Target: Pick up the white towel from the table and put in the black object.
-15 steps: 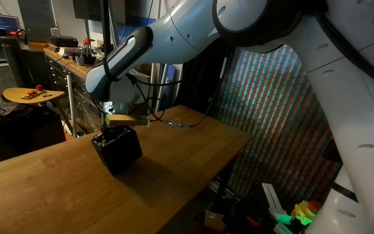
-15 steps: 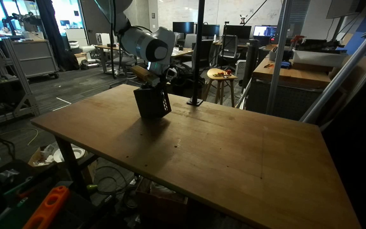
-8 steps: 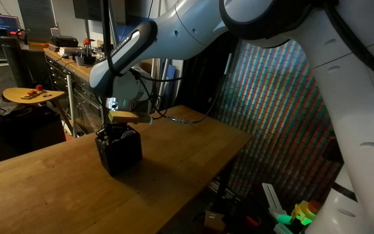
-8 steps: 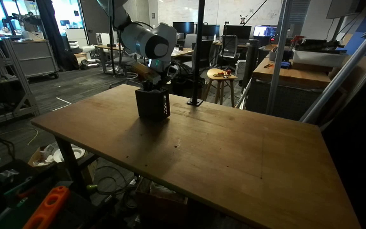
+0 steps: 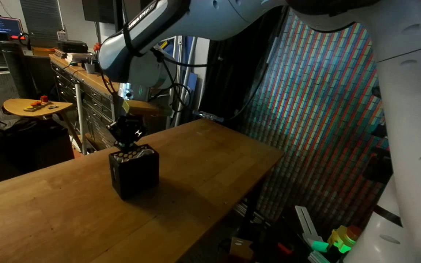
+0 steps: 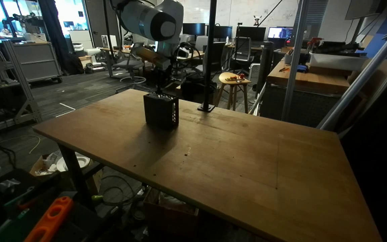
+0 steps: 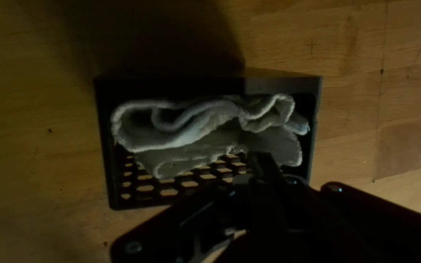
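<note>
The Robotiq gripper [image 7: 260, 157], pinched fully closed, hung at the mouth of the black perforated crate [image 5: 136, 177]. Inside, the whitish towel [image 7: 196, 133] lay rumpled. The crate stood upright on the wooden table [image 5: 68, 212], and beyond was a wooden stool [image 5: 14, 106].

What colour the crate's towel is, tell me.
The towel looks greyish white, clearest in the wrist view.

In the wrist view, the fingers [image 7: 263, 168] hide one corner of the black crate [image 7: 283, 86] — in both exterior views, its walls mask most of the towel [image 5: 145, 152].
</note>
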You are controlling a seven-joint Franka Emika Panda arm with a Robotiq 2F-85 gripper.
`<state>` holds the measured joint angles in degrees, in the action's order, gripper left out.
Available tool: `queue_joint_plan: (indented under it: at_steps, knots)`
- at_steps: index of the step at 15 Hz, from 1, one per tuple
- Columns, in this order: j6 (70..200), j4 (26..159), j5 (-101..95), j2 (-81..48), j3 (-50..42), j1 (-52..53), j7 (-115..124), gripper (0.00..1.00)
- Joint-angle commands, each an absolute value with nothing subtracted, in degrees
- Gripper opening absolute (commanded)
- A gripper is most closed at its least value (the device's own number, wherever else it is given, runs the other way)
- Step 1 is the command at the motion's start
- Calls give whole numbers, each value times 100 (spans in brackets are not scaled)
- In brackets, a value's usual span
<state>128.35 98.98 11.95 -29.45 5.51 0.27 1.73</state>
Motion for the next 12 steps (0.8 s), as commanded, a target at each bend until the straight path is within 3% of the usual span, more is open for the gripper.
queue_joint_plan:
  at_steps: [1,12]
  knots:
    - [12651,10203,950,-2405,451,135,123,0]
    - [11964,9887,-596,-2499,390,639,108,0]
